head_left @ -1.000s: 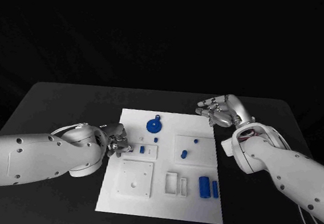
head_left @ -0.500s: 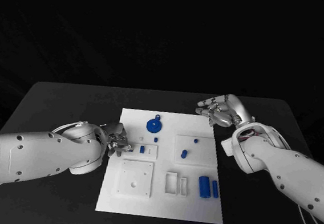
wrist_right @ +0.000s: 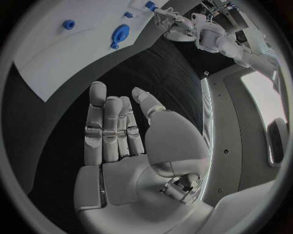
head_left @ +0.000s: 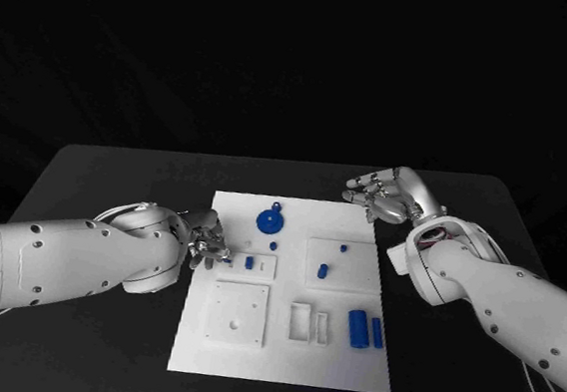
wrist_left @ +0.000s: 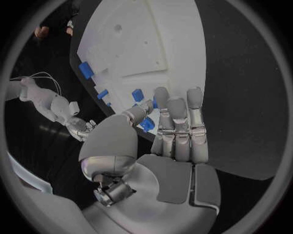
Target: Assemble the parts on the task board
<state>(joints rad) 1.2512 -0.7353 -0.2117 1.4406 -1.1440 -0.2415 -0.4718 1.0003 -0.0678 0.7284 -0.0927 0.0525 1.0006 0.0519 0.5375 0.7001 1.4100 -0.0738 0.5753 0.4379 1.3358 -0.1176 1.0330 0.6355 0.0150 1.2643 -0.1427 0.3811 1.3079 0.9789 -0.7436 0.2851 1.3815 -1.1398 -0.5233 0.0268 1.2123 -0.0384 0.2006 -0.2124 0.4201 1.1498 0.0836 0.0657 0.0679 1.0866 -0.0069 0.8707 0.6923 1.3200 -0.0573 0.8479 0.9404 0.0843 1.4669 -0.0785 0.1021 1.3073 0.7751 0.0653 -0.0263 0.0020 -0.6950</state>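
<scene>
A black table (head_left: 111,179) fills the lower half of the frame, its matte top running out to both side edges. Behind it, the whole upper half is black backdrop (head_left: 307,48), unlit, faintly creased like hanging cloth, showing no window or lamp.

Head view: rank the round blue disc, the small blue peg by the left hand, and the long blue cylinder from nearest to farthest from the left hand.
1. Small blue peg, beside the left hand.
2. Round blue disc, on the board's far side.
3. Long blue cylinder, on the board's right side.
</scene>
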